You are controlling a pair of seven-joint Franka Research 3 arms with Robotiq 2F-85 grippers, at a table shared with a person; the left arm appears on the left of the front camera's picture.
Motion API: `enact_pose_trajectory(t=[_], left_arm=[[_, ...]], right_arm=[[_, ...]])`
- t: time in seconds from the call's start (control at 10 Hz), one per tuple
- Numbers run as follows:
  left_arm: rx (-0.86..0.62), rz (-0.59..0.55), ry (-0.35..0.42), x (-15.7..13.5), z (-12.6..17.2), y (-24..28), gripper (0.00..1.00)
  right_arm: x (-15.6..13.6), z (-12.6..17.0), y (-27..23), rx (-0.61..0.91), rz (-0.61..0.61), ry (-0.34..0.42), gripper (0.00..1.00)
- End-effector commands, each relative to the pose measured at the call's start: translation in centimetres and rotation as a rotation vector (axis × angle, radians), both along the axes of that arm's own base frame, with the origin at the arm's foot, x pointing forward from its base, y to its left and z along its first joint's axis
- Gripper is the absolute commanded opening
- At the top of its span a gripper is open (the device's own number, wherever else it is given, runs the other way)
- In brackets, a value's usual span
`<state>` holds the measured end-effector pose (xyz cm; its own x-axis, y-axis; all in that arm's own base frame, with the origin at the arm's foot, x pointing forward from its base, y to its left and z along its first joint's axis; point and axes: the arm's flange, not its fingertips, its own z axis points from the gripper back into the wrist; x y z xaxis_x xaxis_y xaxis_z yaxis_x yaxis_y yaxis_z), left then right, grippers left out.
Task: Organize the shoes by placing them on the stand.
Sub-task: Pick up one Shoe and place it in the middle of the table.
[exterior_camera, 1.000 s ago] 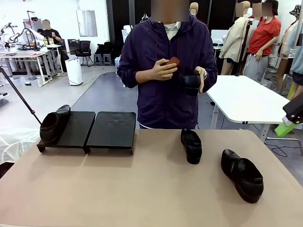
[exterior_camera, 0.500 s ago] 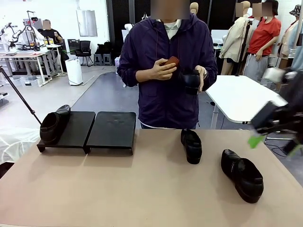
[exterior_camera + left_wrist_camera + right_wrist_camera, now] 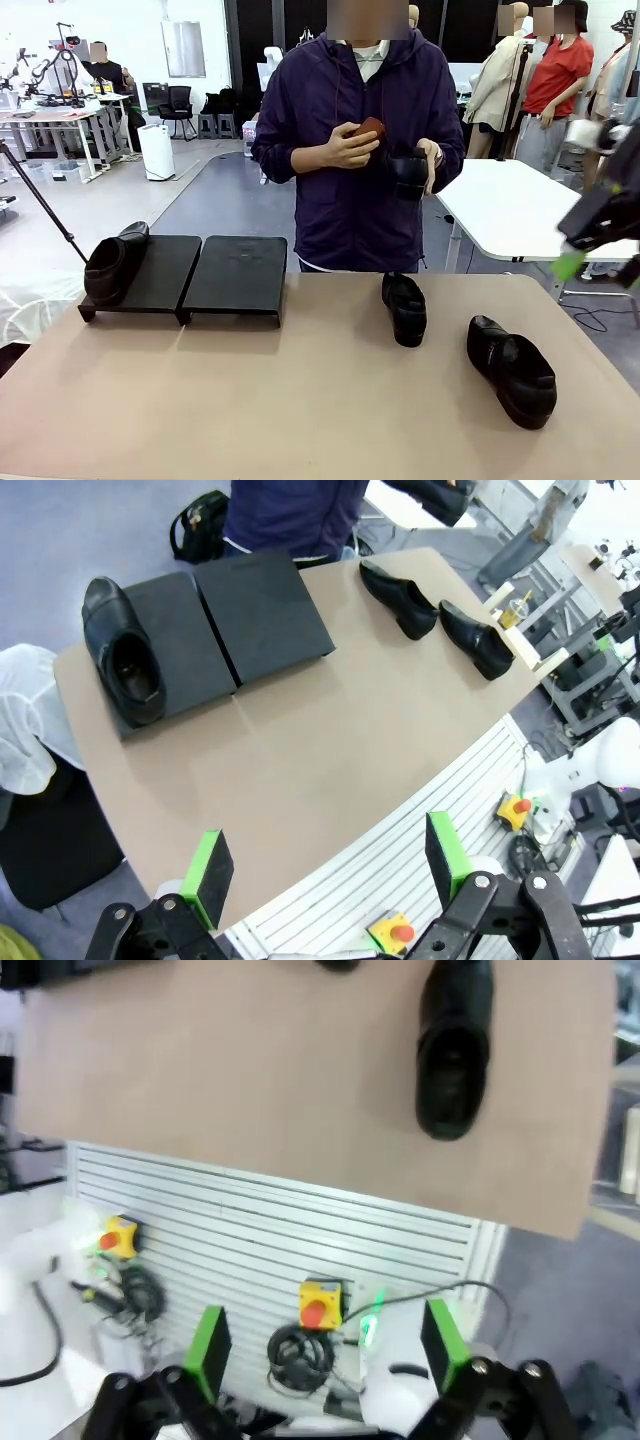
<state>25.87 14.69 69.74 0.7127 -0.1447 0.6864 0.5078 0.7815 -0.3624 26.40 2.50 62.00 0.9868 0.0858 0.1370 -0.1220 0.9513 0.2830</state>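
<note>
While neither arm has begun a pick, the left gripper (image 3: 325, 865) hangs high above the near edge of the tan table (image 3: 250, 400), its green pads wide apart with nothing between them. Raised off the table's right side, the right gripper (image 3: 325, 1345) is likewise spread and empty. It looks down on the nearest shoe (image 3: 512, 372), a glossy black leather slip-on with a rounded toe, so that shoe is probably its next target. The nearest shoe sits on its sole at near right, its long axis slanting from near right to far left, with the heel opening toward the robot and the toe away.

Just beyond and to the left, apart from it, a second shoe (image 3: 405, 310) of the same kind lies with its long axis almost straight near to far; which end is the toe is hard to tell.

At far left sits the stand (image 3: 235, 275), a low flat black rack of two joined trays. A third shoe (image 3: 112, 262) rests along the left edge of its left tray, heel near, toe pointing away and slightly right, leaving room for three more beside it.

Behind the table a person in a purple jacket holds the fourth shoe (image 3: 405, 172) at chest height, while a hand (image 3: 342, 150) grips a small reddish-brown object (image 3: 367, 128), perhaps to clean the shoe. The fourth shoe's direction is unclear.
</note>
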Motion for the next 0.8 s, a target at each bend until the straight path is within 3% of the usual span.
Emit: enact_pose_trajectory(t=[0.0, 0.1, 0.2, 0.3, 0.4, 0.7], left_arm=[[-0.012, -0.015, -0.014, -0.1, -0.2, -0.1, 1.0], [-0.012, -0.015, -0.014, -0.1, -0.2, -0.1, 1.0], [-0.012, -0.015, -0.014, -0.1, -0.2, -0.1, 1.0], [-0.012, -0.015, -0.014, -0.1, -0.2, -0.1, 1.0], [-0.012, -0.015, -0.014, -0.1, -0.2, -0.1, 1.0], [-0.012, -0.015, -0.014, -0.1, -0.2, -0.1, 1.0]], right_arm=[[-0.5, 0.0, -1.6, 0.043, 0.004, -0.004, 1.0], [0.0, -0.5, -1.3, 0.046, 0.016, 0.015, 1.0], [0.4, -0.7, -1.2, 0.043, -0.018, -0.013, 1.0], [1.0, -0.7, -0.9, 0.045, -0.09, -0.097, 1.0], [2.2, -1.4, -0.3, 0.053, -0.089, -0.185, 1.0], [6.8, -4.0, 2.7, 0.034, -0.069, -0.194, 1.0]])
